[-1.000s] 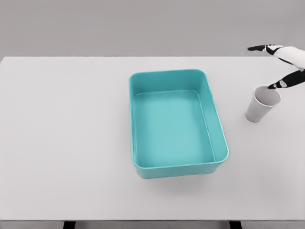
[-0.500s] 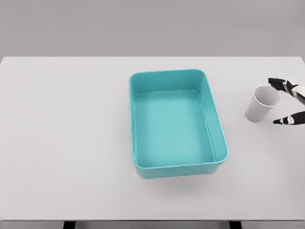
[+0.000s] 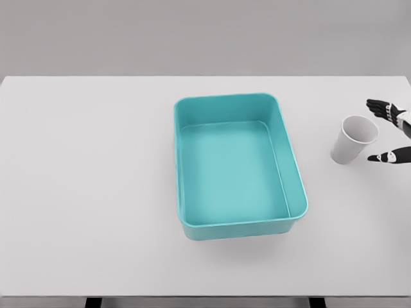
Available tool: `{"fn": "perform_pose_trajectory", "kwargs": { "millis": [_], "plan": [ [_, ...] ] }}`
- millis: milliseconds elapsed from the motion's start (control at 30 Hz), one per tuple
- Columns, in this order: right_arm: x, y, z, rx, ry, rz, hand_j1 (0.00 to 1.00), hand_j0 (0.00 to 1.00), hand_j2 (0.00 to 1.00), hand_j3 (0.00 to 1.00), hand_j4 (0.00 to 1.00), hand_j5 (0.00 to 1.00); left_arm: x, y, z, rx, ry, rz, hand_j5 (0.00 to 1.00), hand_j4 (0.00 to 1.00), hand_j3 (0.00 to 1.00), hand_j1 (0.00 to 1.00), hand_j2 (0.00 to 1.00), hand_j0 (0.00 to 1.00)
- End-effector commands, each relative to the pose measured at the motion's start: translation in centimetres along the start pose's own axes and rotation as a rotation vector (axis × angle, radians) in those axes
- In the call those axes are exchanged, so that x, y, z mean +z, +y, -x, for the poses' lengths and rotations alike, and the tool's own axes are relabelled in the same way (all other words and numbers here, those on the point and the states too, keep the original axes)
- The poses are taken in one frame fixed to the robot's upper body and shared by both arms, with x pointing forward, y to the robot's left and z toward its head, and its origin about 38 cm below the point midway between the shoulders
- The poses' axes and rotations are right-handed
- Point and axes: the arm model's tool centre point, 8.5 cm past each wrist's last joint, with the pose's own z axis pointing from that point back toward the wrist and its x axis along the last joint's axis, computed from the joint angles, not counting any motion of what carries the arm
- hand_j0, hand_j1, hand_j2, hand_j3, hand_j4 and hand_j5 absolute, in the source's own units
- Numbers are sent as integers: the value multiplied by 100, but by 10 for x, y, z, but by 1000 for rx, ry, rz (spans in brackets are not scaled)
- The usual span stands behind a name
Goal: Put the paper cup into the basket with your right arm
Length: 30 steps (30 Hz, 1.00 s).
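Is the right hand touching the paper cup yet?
Apart. The head view shows bare table between the paper cup and the right hand, whose fingers are spread beside it.

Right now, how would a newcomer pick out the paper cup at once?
Start at the teal basket in the middle of the white table. Look right of it: the paper cup stands just short of the open right hand, small, white and round.

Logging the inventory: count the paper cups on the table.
1. The paper cup stands right of the basket, beside the open right hand. None seem hidden.
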Motion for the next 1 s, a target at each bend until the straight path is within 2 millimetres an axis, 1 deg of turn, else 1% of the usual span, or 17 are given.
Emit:
{"fn": "perform_pose_trajectory", "kwargs": {
  "millis": [0, 33, 133, 167, 200, 233, 300, 333, 400, 467, 533, 667, 967],
  "plan": [
    [-3, 1, 3, -49, -6, 32, 100, 100, 100, 100, 100, 100, 0, 0, 0, 0, 0, 0, 100, 100, 100, 100, 100, 100],
    [-4, 4, 4, -81, -15, 46, 100, 100, 100, 100, 100, 100, 0, 0, 0, 0, 0, 0, 100, 100, 100, 100, 100, 100],
    [-4, 5, 6, -103, -15, 57, 100, 100, 100, 100, 100, 100, 0, 0, 1, 0, 2, 0, 100, 100, 100, 100, 100, 100],
    [-3, 4, 7, -109, -14, 67, 100, 100, 100, 100, 100, 100, 0, 0, 1, 0, 2, 0, 100, 100, 100, 100, 100, 100],
    [-2, 1, 9, -118, -9, 104, 100, 100, 100, 100, 100, 100, 0, 0, 1, 0, 2, 0, 100, 100, 100, 100, 100, 100],
    [-4, 2, 10, -130, -11, 148, 100, 100, 100, 100, 100, 100, 0, 0, 0, 0, 0, 0, 100, 100, 100, 100, 100, 100],
    [-6, 3, 11, -138, -11, 163, 100, 100, 100, 100, 100, 100, 0, 0, 0, 0, 0, 0, 100, 100, 100, 100, 100, 100],
    [-4, 2, 14, -136, -1, 168, 100, 100, 100, 100, 100, 100, 0, 0, 1, 0, 2, 0, 100, 100, 100, 100, 100, 100],
    [-7, 6, 16, -146, -3, 168, 100, 100, 100, 100, 100, 100, 0, 0, 0, 0, 0, 0, 100, 100, 100, 100, 100, 100],
    [-5, 16, 23, -162, 11, 158, 100, 100, 100, 100, 100, 100, 0, 0, 0, 0, 0, 0, 100, 100, 100, 100, 100, 100],
    [-5, 21, 25, -168, 16, 152, 100, 100, 100, 100, 100, 100, 0, 0, 1, 0, 2, 0, 100, 100, 100, 100, 100, 100],
    [-6, 24, 25, -173, 12, 147, 100, 100, 100, 100, 100, 100, 0, 0, 1, 0, 2, 0, 100, 100, 100, 100, 100, 100],
    [-1, 26, 27, -170, 24, 137, 100, 100, 100, 100, 100, 100, 0, 0, 1, 0, 2, 0, 100, 100, 100, 100, 100, 100]
  ]
}}
